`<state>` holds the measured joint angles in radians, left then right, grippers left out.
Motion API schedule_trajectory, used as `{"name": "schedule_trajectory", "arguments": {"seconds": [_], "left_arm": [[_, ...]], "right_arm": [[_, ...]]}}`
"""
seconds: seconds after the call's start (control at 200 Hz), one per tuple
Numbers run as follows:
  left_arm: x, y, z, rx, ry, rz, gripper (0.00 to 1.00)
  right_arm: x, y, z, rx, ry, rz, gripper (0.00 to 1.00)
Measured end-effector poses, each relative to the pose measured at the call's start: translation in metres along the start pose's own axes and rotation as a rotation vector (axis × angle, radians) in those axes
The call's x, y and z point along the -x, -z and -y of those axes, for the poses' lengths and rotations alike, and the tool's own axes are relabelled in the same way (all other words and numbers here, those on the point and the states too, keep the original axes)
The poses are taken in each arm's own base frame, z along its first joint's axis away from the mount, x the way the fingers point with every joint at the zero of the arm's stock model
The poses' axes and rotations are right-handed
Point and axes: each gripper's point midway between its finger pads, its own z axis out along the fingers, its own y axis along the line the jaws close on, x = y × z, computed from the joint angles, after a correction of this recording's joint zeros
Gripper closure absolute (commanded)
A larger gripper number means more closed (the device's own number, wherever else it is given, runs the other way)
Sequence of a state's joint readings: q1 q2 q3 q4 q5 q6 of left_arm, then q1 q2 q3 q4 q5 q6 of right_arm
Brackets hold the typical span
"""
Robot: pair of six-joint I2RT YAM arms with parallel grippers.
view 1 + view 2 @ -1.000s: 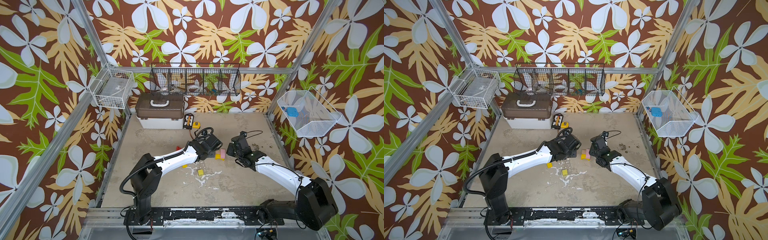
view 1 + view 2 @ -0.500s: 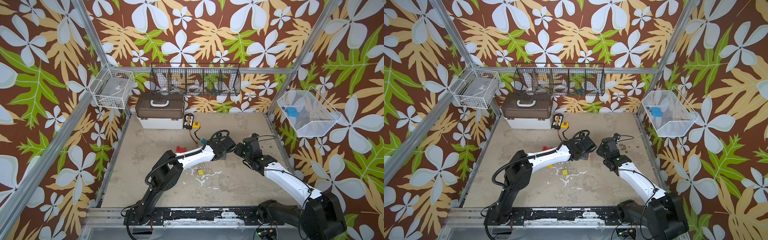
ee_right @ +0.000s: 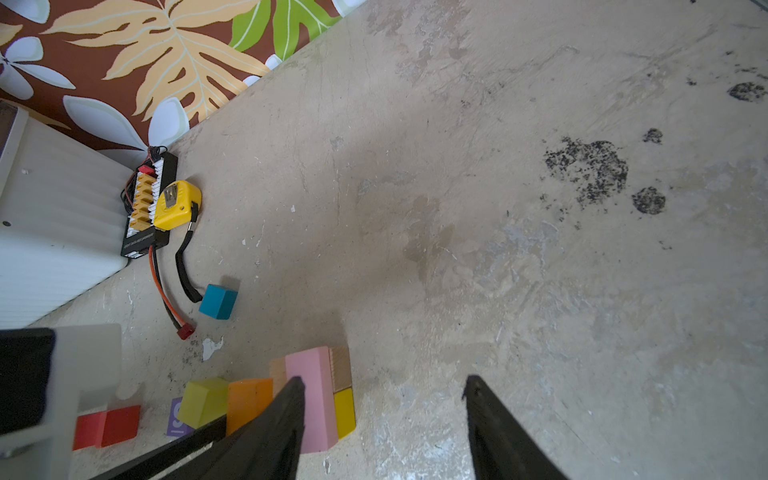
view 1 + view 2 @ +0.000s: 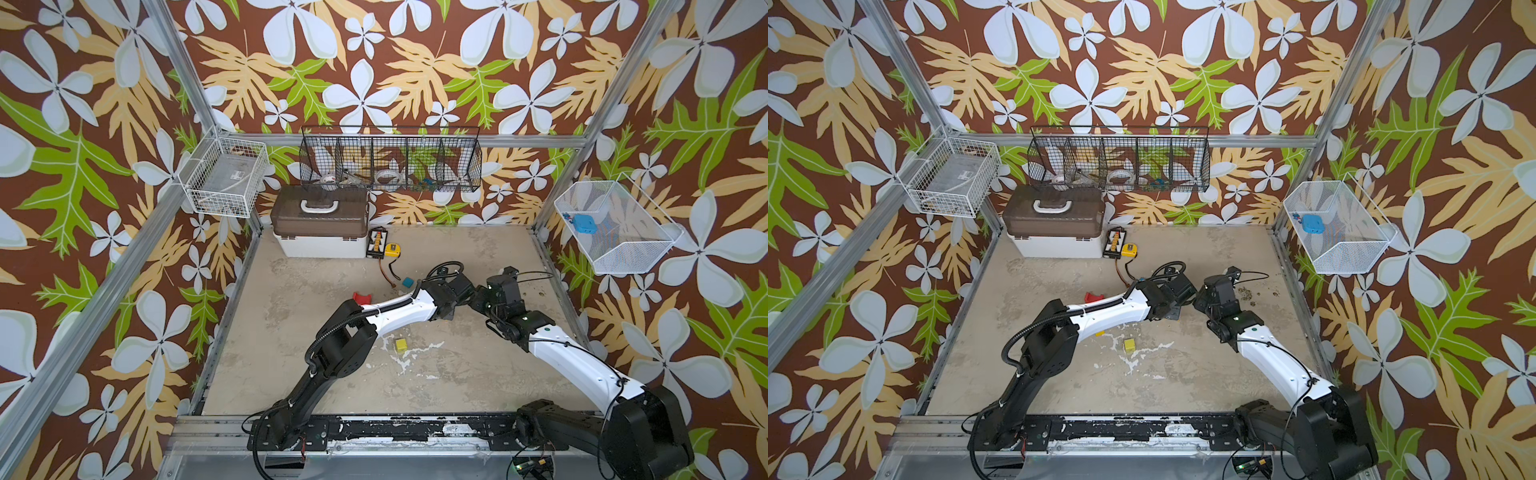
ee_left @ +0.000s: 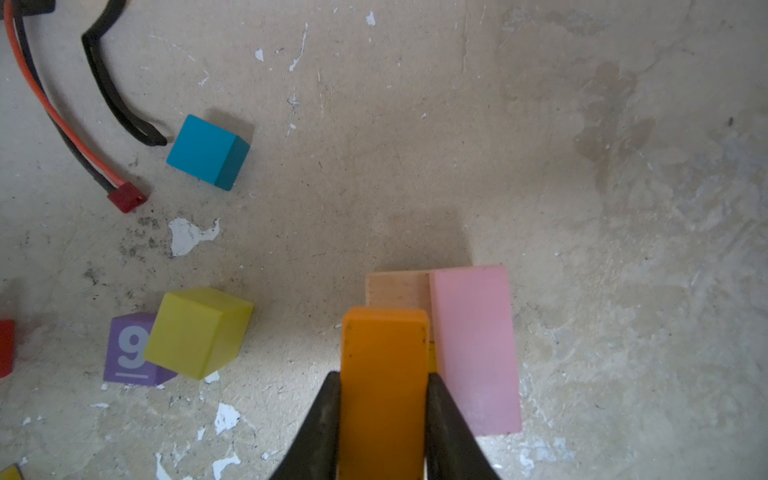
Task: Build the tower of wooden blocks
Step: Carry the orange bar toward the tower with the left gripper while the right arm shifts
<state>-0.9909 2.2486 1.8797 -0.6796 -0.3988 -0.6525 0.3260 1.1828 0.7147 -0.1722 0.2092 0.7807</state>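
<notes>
Left gripper (image 5: pixel 382 376) clamped the orange block (image 5: pixel 384 345), the pink block (image 5: pixel 473 345) close beside its tips. Right gripper (image 3: pixel 383 378) stood wide and empty nearby. Risk, as I judged it: a skewed release could knock the pink block off line with the tan block (image 5: pixel 395 289). Counted one each: orange, pink, tan, teal cube (image 5: pixel 208 149).
</notes>
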Motion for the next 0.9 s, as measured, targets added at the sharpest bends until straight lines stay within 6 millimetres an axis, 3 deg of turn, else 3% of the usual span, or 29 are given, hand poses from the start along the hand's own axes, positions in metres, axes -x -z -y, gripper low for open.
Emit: {"name": "schedule_trajectory", "arguments": {"seconds": [0.901], "left_arm": [[-0.004, -0.016, -0.001, 0.014, 0.003, -0.028, 1.00]], "right_arm": [[-0.002, 0.000, -0.002, 0.013, 0.000, -0.012, 0.38]]}}
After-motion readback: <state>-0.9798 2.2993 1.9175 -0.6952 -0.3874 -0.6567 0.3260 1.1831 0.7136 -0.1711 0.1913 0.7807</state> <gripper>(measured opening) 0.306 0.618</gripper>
